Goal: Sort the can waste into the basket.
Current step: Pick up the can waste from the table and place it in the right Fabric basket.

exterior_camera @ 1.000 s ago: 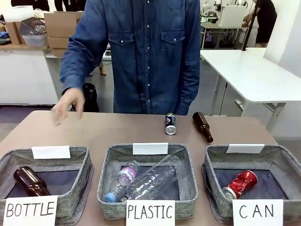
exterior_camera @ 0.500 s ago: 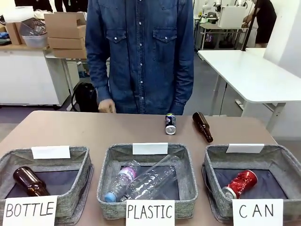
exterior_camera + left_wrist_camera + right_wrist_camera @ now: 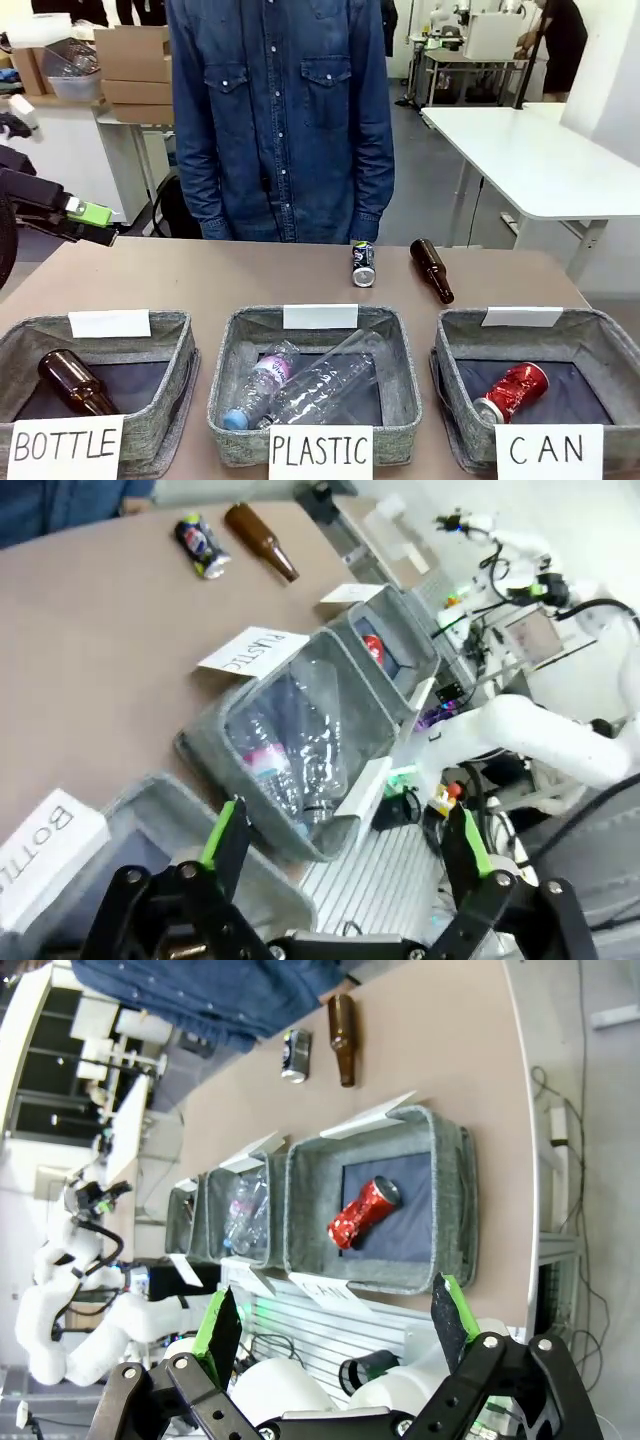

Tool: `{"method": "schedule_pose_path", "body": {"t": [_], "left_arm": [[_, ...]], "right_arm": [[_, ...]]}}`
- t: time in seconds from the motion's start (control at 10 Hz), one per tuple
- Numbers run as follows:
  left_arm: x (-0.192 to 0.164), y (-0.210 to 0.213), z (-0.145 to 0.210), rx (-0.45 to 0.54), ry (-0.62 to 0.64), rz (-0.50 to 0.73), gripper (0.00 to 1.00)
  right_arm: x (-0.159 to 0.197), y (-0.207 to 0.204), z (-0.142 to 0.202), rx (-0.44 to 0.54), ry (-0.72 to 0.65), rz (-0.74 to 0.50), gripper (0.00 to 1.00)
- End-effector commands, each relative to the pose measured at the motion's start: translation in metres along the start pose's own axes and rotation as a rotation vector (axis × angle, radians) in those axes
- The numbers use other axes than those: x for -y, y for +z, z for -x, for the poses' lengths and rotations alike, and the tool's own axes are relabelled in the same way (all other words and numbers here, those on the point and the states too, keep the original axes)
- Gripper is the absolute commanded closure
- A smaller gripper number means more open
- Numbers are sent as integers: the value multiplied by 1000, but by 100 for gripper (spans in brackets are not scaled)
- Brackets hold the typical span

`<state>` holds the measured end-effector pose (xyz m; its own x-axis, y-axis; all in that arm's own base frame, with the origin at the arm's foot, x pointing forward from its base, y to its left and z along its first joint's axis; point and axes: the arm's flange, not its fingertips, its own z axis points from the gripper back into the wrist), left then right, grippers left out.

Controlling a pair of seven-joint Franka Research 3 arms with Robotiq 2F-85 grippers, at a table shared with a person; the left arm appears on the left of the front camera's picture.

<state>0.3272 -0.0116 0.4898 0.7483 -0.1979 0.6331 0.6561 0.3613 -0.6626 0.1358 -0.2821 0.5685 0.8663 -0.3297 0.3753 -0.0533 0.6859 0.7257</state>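
Fingers [image 3: 222, 832] on both arms spread, empty — right wrist view: red can [image 3: 362, 1212] inside basket [image 3: 310, 1160].

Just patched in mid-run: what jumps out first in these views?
Three grey baskets line the near edge of the table: the BOTTLE basket, the PLASTIC basket and the CAN basket, where a shiny red can already lies. Across the table, a dark can lies loose beside a brown bottle, just in front of the person in a denim shirt.
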Motion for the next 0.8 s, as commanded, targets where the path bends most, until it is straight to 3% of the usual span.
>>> {"method": "schedule_pose_path", "body": {"t": [0.0, 0.7], "left_arm": [[15, 34, 7, -15, 19, -78, 0], [15, 34, 7, -15, 19, -78, 0]], "right_arm": [[-3, 4, 1, 6, -22, 10, 0], [-3, 4, 1, 6, -22, 10, 0]]}}
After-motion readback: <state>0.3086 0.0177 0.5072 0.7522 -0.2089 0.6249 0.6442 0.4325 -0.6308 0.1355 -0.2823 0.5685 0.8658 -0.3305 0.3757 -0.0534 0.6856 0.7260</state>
